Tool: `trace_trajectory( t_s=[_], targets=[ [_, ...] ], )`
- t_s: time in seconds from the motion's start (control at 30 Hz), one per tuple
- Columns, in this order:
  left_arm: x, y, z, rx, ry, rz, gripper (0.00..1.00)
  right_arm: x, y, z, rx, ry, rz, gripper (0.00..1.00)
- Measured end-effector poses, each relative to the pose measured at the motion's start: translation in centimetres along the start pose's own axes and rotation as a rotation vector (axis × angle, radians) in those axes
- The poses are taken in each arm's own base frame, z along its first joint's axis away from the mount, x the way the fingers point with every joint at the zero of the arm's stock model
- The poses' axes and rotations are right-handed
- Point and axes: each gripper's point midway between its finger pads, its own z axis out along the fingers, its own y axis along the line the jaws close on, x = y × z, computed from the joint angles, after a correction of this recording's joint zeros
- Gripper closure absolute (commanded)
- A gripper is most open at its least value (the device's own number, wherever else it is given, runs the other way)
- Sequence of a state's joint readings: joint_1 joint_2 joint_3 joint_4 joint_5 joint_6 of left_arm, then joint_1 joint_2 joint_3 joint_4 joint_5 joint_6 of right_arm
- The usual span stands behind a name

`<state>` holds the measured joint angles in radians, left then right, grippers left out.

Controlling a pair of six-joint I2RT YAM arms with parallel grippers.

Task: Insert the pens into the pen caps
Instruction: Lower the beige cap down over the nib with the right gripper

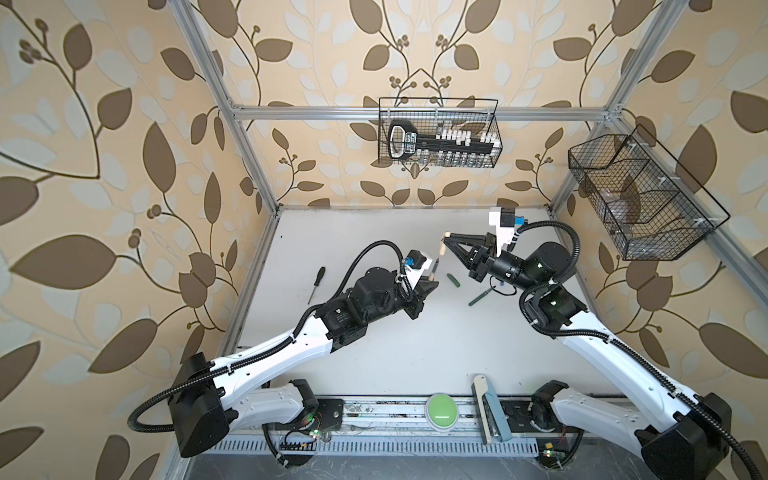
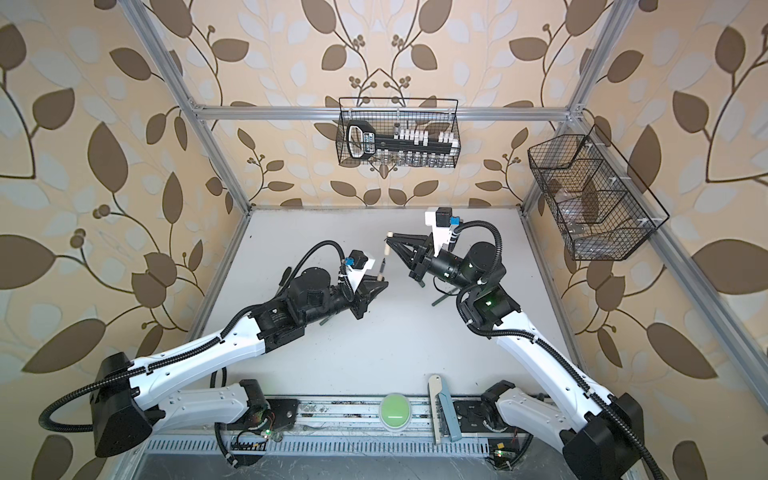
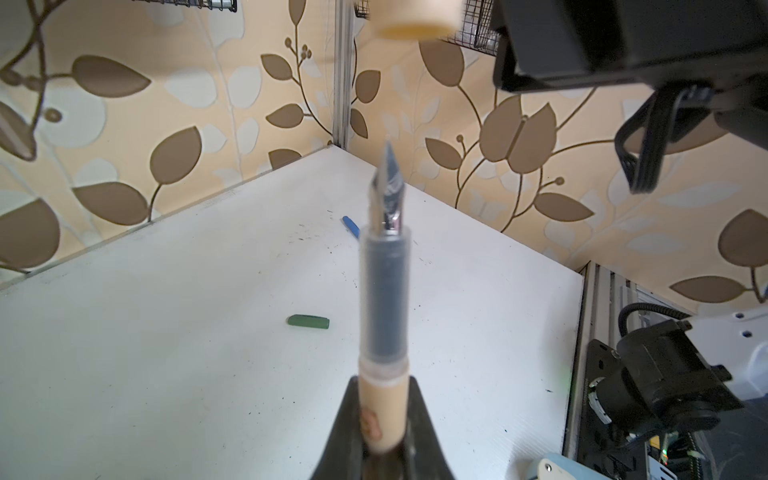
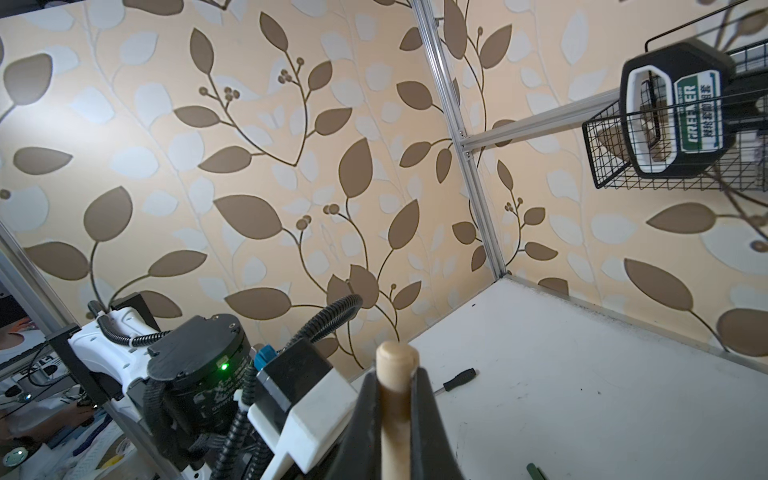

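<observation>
Clamping beige pen (image 1: 435, 272), left gripper (image 1: 433, 284) faces right gripper (image 1: 448, 237) clamping beige cap (image 1: 443, 248), gap between.

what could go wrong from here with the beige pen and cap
1. The beige cap in the right tool looks slightly off the nib's line, so the beige pen may strike its rim instead of entering.
2. The left tool pinches the pen only low on the barrel; a push could tilt or slide it.

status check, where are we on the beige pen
Left end effector shut on beige pen, nib up. Right end effector shut on beige cap. Cap and nib apart, nothing between.
</observation>
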<state>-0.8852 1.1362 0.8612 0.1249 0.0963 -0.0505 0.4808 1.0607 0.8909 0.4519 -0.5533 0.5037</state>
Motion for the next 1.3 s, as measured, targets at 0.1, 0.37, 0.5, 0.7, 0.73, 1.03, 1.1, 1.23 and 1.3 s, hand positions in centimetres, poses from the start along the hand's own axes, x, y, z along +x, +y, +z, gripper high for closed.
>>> trace_trajectory(
  t_s=[0.1, 0.37, 0.5, 0.7, 0.73, 1.03, 1.1, 1.23, 1.3],
  targets=[
    [-0.2, -0.1, -0.2, 0.001, -0.007, 0.001, 1.0, 0.2, -0.1, 0.0, 0.005, 0.008, 0.002, 1.0],
    [-0.3, -0.1, -0.3, 0.002, -0.01, 0.001, 1.0, 0.9, -0.4, 0.4, 0.005, 0.023, 0.013, 1.0],
    [-0.3, -0.1, -0.3, 0.002, -0.01, 0.001, 1.0, 1.0, -0.1, 0.5, -0.004, 0.024, 0.013, 1.0],
    [-0.3, -0.1, -0.3, 0.002, -0.01, 0.001, 1.0, 1.4, -0.2, 0.5, -0.003, 0.031, 0.018, 1.0],
    [-0.3, -0.1, -0.3, 0.002, -0.01, 0.001, 1.0, 1.4, -0.2, 0.5, -0.003, 0.031, 0.018, 1.0],
    [-0.3, -0.1, -0.3, 0.001, -0.01, 0.001, 1.0, 2.6, -0.2, 0.5, -0.009, 0.053, 0.035, 1.0],
    [-0.2, -0.1, -0.3, 0.001, -0.004, 0.0, 1.0, 2.9, -0.2, 0.5, -0.011, 0.056, 0.038, 1.0],
    [-0.1, 0.0, -0.3, 0.0, 0.0, 0.0, 1.0, 3.0, -0.2, 0.5, -0.011, 0.056, 0.039, 1.0],
    [-0.1, 0.0, -0.3, 0.0, 0.001, 0.0, 1.0, 3.1, -0.2, 0.5, -0.01, 0.055, 0.039, 1.0]
  ],
)
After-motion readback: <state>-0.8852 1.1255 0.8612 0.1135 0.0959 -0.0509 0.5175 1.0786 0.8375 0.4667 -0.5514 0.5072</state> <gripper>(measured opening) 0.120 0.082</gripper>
